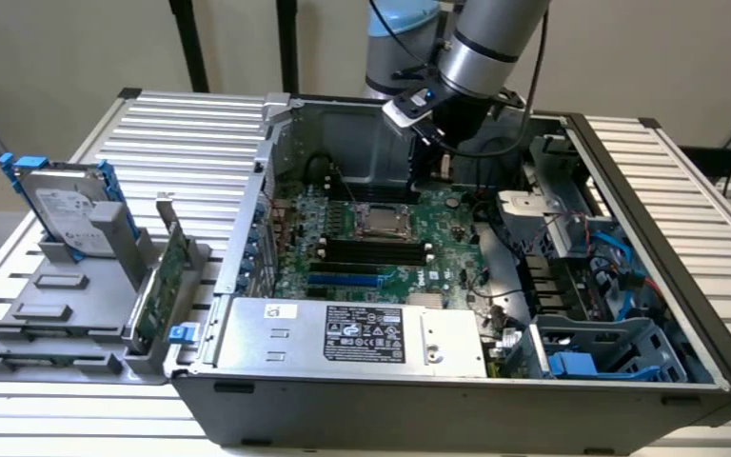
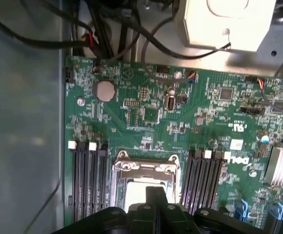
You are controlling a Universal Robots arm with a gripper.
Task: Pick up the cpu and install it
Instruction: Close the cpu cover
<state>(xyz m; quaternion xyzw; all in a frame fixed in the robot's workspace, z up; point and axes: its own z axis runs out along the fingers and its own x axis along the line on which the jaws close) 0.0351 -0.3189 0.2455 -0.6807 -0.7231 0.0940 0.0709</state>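
My gripper (image 2: 156, 192) is shut tight, and I can't see anything held in it. The cpu (image 1: 379, 222) lies flat in its metal frame (image 2: 144, 166) in the middle of the green board (image 2: 205, 112), inside the open computer case (image 1: 467, 405). My gripper hangs close over it.
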